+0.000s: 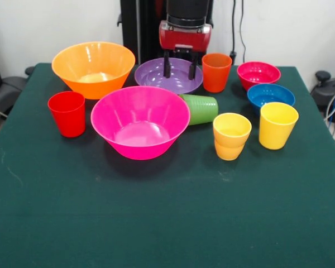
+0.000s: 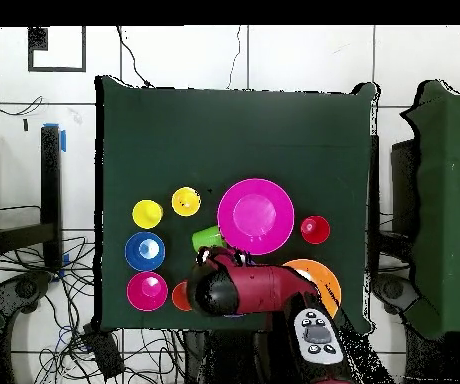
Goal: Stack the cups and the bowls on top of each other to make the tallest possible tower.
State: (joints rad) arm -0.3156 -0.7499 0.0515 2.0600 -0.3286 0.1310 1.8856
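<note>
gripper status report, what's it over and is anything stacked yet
Gripper open, empty, fingers down over purple bowl. Nothing stacked yet. Green cup on its side against pink bowl.

The surface [image 1: 156, 223] is covered in dark green cloth, matt and slightly fuzzy. The pink bowl [image 1: 140, 121], orange bowl [image 1: 93, 68] and purple bowl [image 1: 168, 74] look like smooth, glossy, half see-through plastic. The red cup [image 1: 67, 113] and yellow cup [image 1: 277, 124] are duller plastic. The end effector [image 1: 179, 67] has shiny red casing above black fingers.
</note>
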